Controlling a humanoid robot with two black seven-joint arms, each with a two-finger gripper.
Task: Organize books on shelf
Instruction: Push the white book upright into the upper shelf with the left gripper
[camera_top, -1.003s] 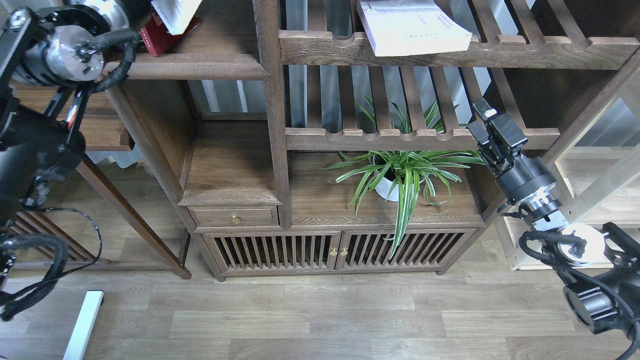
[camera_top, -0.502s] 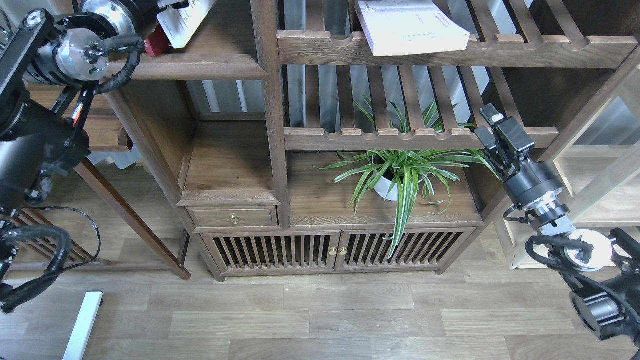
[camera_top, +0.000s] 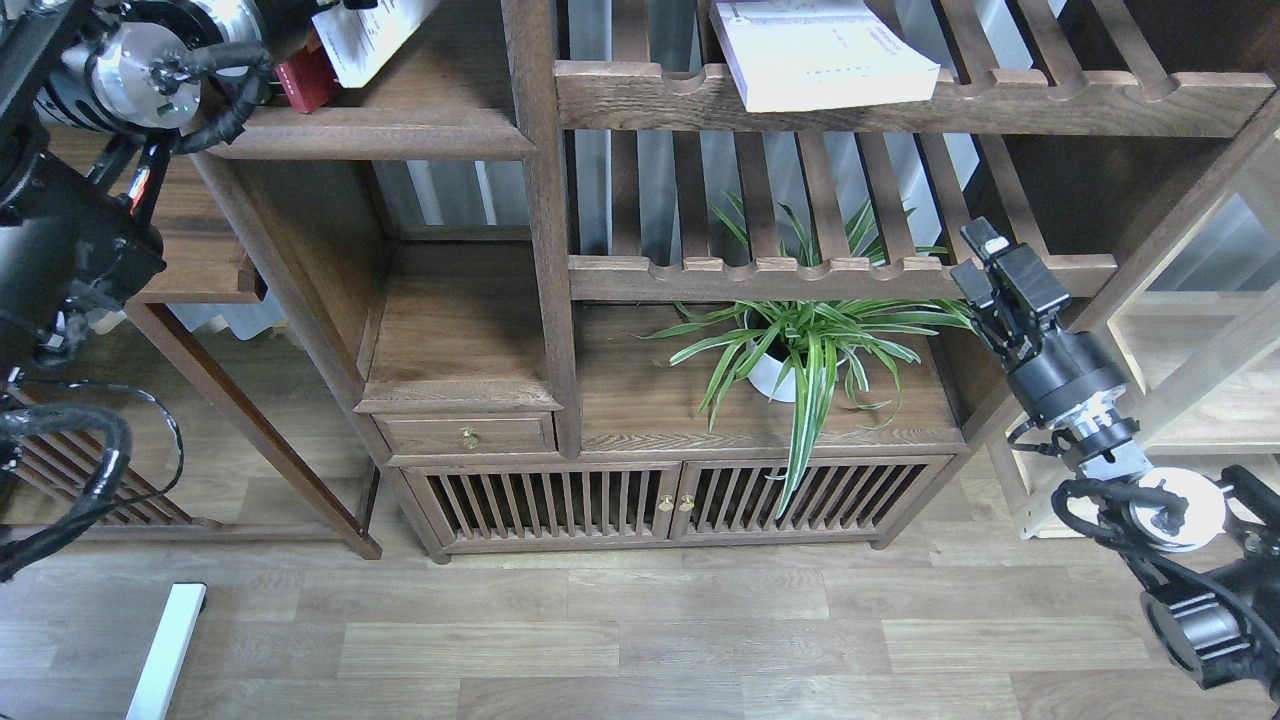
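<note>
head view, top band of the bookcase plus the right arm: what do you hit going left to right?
dark red book → white book → lavender-white book → right gripper

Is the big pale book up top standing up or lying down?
Lying down. The pale book rests flat on the slatted rack, cover up, its front edge over the front rail.

Looks like a home or furniture showroom, can't tell which from my head cam: big dark wood bookcase w/ slatted racks, potted spider plant, small brass-knob drawer, wood-look plank floor.
</note>
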